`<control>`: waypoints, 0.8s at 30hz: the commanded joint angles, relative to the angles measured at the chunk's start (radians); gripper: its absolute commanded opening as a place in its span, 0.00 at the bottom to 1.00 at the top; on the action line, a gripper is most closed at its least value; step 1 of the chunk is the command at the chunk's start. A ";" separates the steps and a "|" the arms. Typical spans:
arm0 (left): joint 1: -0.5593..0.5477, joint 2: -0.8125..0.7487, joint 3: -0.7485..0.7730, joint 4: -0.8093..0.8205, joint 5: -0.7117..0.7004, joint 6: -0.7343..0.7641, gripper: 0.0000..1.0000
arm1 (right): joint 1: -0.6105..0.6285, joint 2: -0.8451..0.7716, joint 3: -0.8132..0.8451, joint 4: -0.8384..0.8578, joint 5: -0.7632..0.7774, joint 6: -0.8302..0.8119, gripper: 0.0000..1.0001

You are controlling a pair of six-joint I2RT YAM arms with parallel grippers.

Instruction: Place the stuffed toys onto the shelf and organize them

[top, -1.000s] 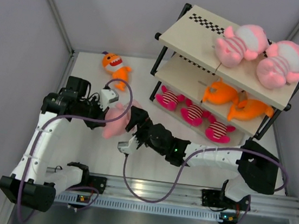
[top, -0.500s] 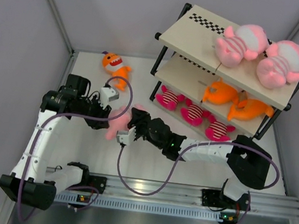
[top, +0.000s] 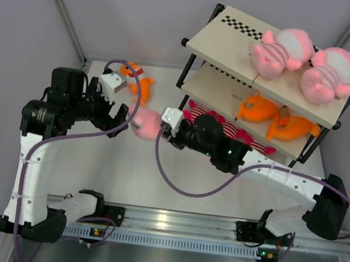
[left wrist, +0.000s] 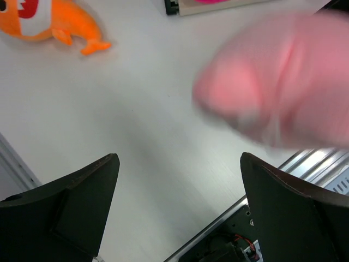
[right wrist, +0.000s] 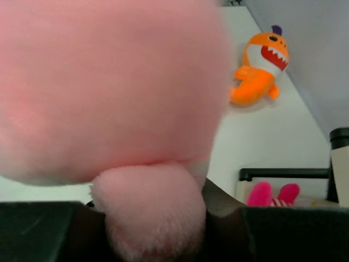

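Pink plush (top: pixel 145 122) is hanging clamped in right end effector (right wrist: pixel 155 224) left of shelf (top: pixel 188 70); left end effector (left wrist: pixel 179 159) gaping empty; lifting onto top board (top: pixel 227 45) likely next.

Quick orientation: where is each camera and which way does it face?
Top external: above and behind, looking down on both arms and the shelf.
Left wrist: looks down past its own open fingers at table and orange fish.
Right wrist: looks over its fingers, mostly filled by the pink plush.
Shared: both wrist views show plush and fish.
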 commanded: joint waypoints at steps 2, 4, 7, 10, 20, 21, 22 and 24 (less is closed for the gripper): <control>0.001 0.031 0.095 0.008 -0.062 -0.081 0.99 | -0.102 -0.089 0.132 -0.021 -0.125 0.428 0.00; 0.000 0.044 0.116 0.008 -0.060 -0.091 0.99 | -0.127 -0.106 0.164 -0.052 -0.125 0.527 0.00; 0.000 0.060 0.121 0.008 -0.062 -0.092 0.99 | -0.139 -0.123 0.222 -0.082 -0.099 0.595 0.00; -0.002 0.057 0.119 0.007 -0.026 -0.077 0.99 | -0.139 -0.126 0.274 -0.073 -0.048 0.675 0.00; -0.031 0.212 0.358 0.016 -0.054 -0.138 0.98 | -0.148 -0.006 0.572 -0.013 0.151 0.850 0.00; -0.035 0.244 0.418 0.018 -0.055 -0.143 0.99 | -0.153 0.007 0.643 -0.021 0.157 0.864 0.00; -0.046 0.260 0.449 0.019 -0.051 -0.144 0.99 | -0.170 0.035 0.675 -0.021 0.160 0.877 0.00; -0.058 0.298 0.528 0.028 -0.040 -0.158 0.99 | -0.187 0.053 0.728 -0.021 0.160 0.914 0.00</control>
